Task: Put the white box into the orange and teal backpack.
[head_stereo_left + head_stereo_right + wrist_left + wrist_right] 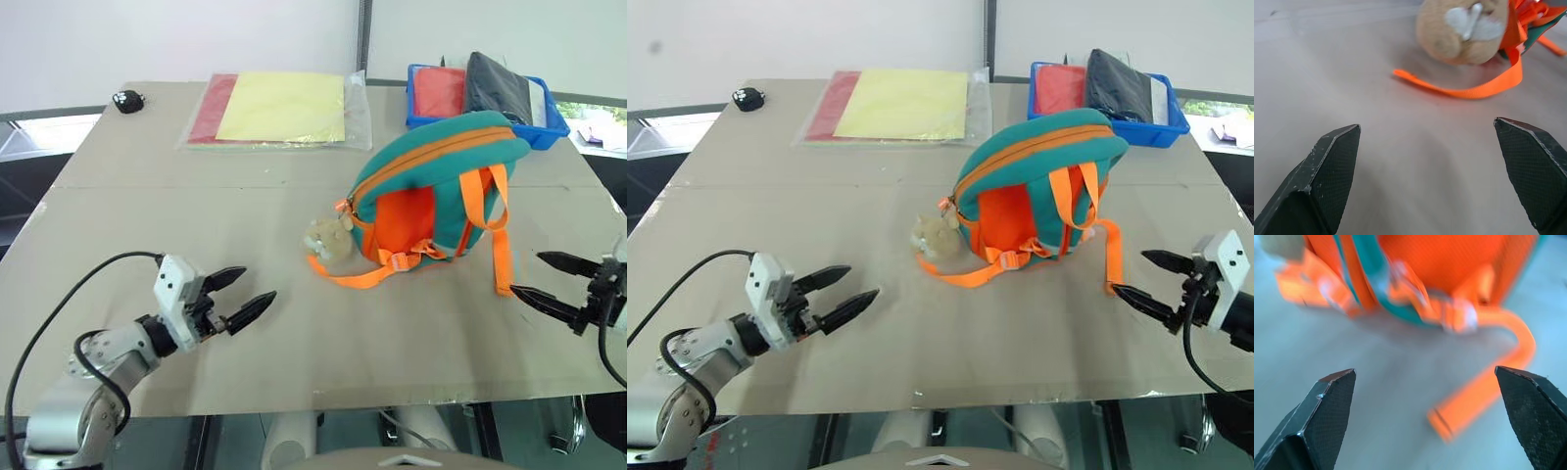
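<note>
Left eye view: backpack (431,186) lies between open, empty left pincer (243,292) and right pincer (549,281).

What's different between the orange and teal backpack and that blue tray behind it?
The soft orange and teal fabric backpack bulges upward with its zip closed; the rigid blue plastic tray is shallow and open-topped. The backpack sits mid-table with loose straps trailing; the tray sits at the far edge, showing red and dark items. Both rest on the grey table.
</note>
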You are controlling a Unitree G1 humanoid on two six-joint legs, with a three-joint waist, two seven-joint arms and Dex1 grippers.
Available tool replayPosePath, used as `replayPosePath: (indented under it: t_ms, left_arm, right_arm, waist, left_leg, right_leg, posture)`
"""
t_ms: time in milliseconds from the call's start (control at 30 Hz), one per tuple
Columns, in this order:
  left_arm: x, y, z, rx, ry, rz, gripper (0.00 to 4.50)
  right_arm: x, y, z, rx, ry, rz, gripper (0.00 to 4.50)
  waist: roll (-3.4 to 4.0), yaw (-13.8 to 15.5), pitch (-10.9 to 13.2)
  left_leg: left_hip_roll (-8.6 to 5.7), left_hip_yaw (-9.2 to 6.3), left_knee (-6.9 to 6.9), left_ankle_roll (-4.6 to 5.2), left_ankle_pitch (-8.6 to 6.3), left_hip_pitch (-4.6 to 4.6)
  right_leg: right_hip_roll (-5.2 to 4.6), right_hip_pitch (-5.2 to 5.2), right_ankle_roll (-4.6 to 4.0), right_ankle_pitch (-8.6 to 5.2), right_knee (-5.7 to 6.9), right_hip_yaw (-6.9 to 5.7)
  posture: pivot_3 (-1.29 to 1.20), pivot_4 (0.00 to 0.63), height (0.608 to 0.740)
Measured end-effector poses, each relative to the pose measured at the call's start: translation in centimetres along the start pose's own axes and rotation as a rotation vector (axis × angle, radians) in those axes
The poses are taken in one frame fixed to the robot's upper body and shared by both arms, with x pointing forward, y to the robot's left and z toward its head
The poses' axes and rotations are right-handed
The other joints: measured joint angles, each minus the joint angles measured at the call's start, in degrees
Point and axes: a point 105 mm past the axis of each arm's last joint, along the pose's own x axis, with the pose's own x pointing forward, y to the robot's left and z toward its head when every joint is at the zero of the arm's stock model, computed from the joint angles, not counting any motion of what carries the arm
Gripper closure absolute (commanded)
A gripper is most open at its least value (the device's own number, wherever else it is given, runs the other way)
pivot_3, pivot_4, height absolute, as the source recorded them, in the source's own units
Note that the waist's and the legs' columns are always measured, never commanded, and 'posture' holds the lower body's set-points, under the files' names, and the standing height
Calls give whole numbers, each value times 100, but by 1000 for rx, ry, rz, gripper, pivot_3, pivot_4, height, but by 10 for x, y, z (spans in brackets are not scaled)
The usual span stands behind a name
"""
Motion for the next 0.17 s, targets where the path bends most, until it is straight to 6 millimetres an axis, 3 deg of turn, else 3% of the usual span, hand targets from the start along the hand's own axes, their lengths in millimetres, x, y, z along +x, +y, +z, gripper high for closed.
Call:
replayPosePath:
  t_ms: [167]
  left_arm:
    - [-6, 5, 2, -10, -3, 29, 19]
  right_arm:
    - [1, -11, -6, -27, 13, -17, 0]
  waist:
    - [1, -16, -1]
  left_leg:
    - [6, 8, 0, -1, -1, 31]
  right_leg:
    - [0, 20, 20, -13, 0, 8]
  posture:
    - [0, 150, 740]
